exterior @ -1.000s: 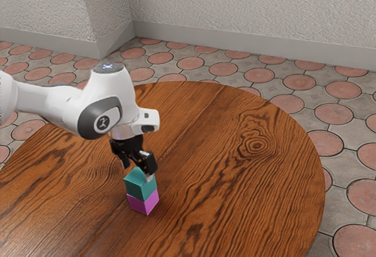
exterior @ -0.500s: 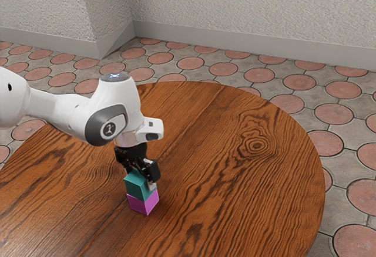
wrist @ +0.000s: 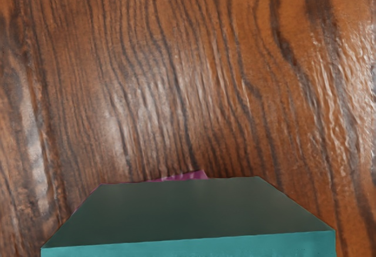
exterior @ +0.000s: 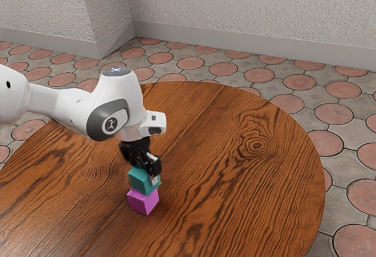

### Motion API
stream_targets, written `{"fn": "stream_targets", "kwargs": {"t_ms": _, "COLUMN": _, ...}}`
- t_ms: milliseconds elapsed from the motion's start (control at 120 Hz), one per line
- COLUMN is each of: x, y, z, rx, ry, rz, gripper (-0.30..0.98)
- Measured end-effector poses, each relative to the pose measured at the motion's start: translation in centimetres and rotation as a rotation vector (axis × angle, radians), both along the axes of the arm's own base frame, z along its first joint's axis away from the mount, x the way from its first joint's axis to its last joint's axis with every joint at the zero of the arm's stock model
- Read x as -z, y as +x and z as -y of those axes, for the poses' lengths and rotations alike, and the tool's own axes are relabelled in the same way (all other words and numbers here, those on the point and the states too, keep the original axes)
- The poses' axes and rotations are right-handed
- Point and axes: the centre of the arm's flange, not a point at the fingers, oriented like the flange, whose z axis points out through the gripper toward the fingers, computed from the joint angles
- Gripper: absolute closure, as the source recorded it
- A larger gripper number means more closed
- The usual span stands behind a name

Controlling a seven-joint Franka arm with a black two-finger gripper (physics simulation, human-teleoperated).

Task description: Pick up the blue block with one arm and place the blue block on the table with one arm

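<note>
- Gripper (exterior: 145,175), black and two-fingered, was clenched on the teal-blue cube-shaped block (exterior: 140,182), one finger seen flat against its side.
- The white arm (exterior: 61,105) with dark grey joint trim came in from the exterior view's left, its hand bent downward at a slight tilt.
- The blue block was directly above the glossy magenta cube-shaped block (exterior: 143,202), turned a little out of line with it; whether the two touched could not be told.
- In the wrist view, a magenta corner peeked past the blue block's edge.
- The magenta block sat on a round brown wooden table (exterior: 235,198), darkly grained, with a ringed knot.
- Round pinkish tiles in grey paving made up the floor (exterior: 291,115), below a rough pale wall (exterior: 252,4) with a smooth grey baseboard (exterior: 247,43).
</note>
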Motion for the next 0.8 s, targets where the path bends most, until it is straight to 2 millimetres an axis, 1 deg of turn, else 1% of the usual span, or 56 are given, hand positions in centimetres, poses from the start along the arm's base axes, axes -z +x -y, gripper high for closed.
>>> {"fn": "stream_targets", "kwargs": {"t_ms": 83, "x": -1.7, "y": 1.9, "z": 0.8, "rx": 0.009, "ry": -0.011, "rz": 0.030, "gripper": 0.35}}
{"fn": "stream_targets", "kwargs": {"t_ms": 150, "x": -2.3, "y": 4.2, "z": 1.4, "rx": 0.021, "ry": -0.022, "rz": 0.039, "gripper": 0.35}}
{"fn": "stream_targets", "kwargs": {"t_ms": 183, "x": -1.7, "y": 5.6, "z": 1.5, "rx": 0.025, "ry": -0.028, "rz": 0.028, "gripper": 0.35}}
{"fn": "stream_targets", "kwargs": {"t_ms": 225, "x": -0.5, "y": 6.8, "z": 1.4, "rx": 0.028, "ry": -0.032, "rz": 0.007, "gripper": 0.36}}
{"fn": "stream_targets", "kwargs": {"t_ms": 308, "x": 1.2, "y": 8.2, "z": 1.3, "rx": 0.035, "ry": -0.031, "rz": -0.023, "gripper": 0.36}}
{"fn": "stream_targets", "kwargs": {"t_ms": 442, "x": 3.4, "y": 9.4, "z": 1.3, "rx": 0.049, "ry": -0.022, "rz": -0.058, "gripper": 0.36}}
{"fn": "stream_targets", "kwargs": {"t_ms": 517, "x": 4.1, "y": 9.6, "z": 1.2, "rx": 0.051, "ry": -0.017, "rz": -0.069, "gripper": 0.36}}
{"fn": "stream_targets", "kwargs": {"t_ms": 683, "x": 4.3, "y": 9.7, "z": 1.2, "rx": 0.055, "ry": -0.016, "rz": -0.077, "gripper": 0.19}}
{"fn": "stream_targets", "kwargs": {"t_ms": 800, "x": 4.3, "y": 9.7, "z": 1.1, "rx": 0.057, "ry": -0.017, "rz": -0.078, "gripper": 0.11}}
